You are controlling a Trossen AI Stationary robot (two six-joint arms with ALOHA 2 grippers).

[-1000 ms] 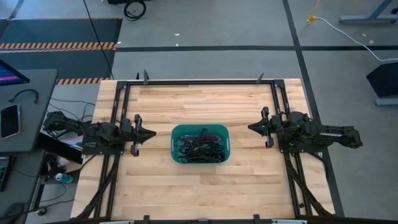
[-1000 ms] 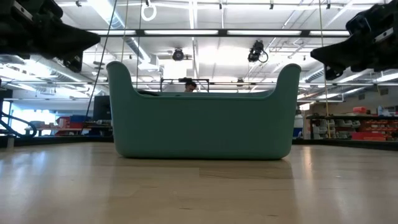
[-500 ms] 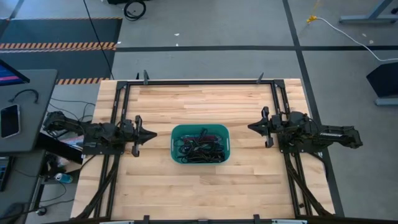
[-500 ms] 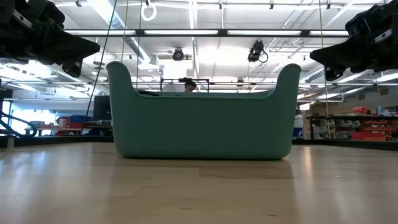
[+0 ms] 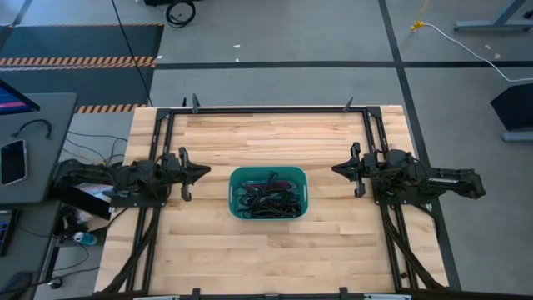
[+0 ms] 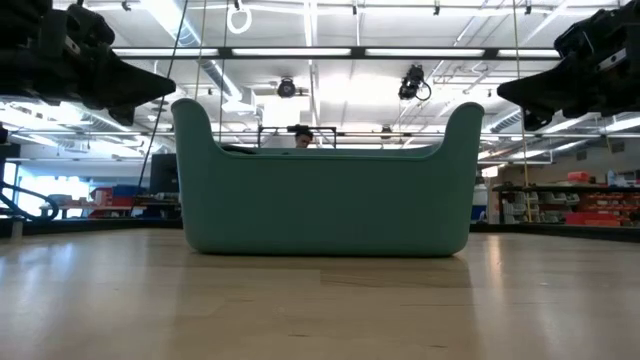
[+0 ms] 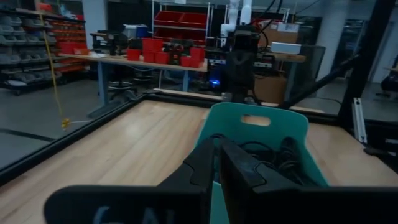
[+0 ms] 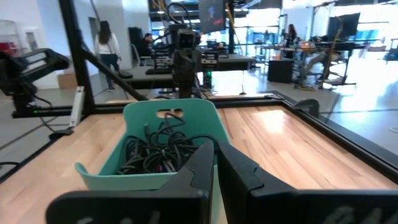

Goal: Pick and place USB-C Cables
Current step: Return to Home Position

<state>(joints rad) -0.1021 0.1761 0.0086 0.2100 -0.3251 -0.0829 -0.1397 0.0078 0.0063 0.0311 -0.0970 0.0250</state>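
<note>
Judging the cables [image 5: 266,198] heaped in the bin [image 5: 234,185] on the tabletop [image 5: 266,133] as light, limp and snag-prone, we would pinch one bundle across its coil; left gripper [image 5: 202,172] and right gripper [image 5: 336,170] flank the bin, fingers together.

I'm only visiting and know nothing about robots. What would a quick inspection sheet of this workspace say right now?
Surface: wooden table, holding only the bin.
Job's things: USB-C cables tangled together inside the teal bin at the table's middle; none seen outside it.
Clutter: nothing seen.
Grippers: left gripper and right gripper are both shut and empty, raised on either side of the bin and apart from it.
Cables: floor cord with a yellow end, beyond the table.
Surroundings: side desk with a phone; a person far behind.
</note>
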